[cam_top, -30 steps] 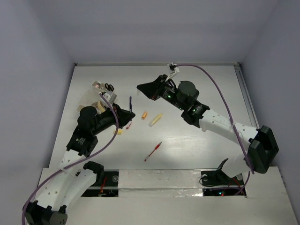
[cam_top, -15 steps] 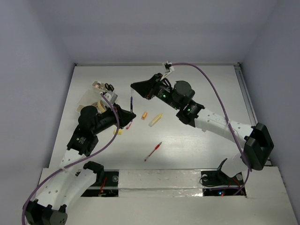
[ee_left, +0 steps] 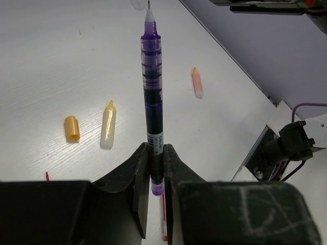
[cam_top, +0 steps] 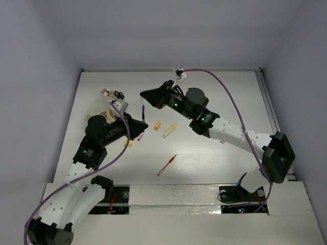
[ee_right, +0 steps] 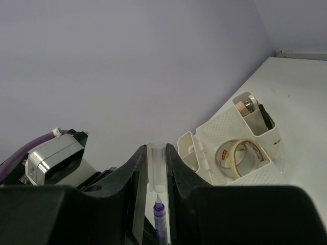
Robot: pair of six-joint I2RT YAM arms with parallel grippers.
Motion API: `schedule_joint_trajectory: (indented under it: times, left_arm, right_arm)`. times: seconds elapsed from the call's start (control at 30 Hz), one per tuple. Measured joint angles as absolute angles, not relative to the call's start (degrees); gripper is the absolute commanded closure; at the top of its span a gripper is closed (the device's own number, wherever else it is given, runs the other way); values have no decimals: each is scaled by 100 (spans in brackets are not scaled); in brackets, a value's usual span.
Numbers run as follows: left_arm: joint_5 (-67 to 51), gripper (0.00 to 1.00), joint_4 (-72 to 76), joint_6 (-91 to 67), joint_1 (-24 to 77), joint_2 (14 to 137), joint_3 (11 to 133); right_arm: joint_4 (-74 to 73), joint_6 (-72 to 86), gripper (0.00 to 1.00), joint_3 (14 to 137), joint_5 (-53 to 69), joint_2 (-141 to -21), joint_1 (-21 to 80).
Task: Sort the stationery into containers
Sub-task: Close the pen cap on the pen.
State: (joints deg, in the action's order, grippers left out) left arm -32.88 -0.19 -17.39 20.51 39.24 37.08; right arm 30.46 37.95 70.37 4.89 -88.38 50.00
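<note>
We are clamping the left gripper (ee_left: 156, 168) tight on the lower barrel of an uncapped purple pen (ee_left: 152, 97), its nib pointing toward twelve o'clock above the table. We are pinching a clear cap (ee_right: 157, 168) in the right gripper (ee_right: 157, 153), with the cap's mouth sitting just over that nib; by our reckoning we are capping the pen before binning it. The white compartmented box (ee_right: 219, 127) at ten o'clock on the table is already holding tape rolls (ee_right: 237, 153) and black-handled scissors (cam_top: 118, 94), so we are judging the sort as partly done. A red pen (cam_top: 167, 165) toward six o'clock, a pale yellow marker (ee_left: 107, 130), an orange cap (ee_left: 71, 127) beside it and a pink piece (ee_left: 197, 83) are lying loose near the middle, waiting. We are working on a white, faintly grained table (cam_top: 214, 92), closed in by plain lilac-grey walls (cam_top: 173, 30) on three sides.
</note>
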Motion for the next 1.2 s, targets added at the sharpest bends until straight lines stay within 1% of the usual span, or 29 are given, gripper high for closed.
schedule_joint_trajectory:
  times: [0.7, 1.2]
  left_arm:
    - [-3120, 100, -36, -1699, 2021, 3872, 3708]
    - [-3151, 100, -121, -1704, 1903, 3795, 3708]
  right_arm:
    - [3100, 3771, 100, 6893, 401, -8820, 5072]
    - [3675, 3636, 100, 6523, 515, -8812, 5234]
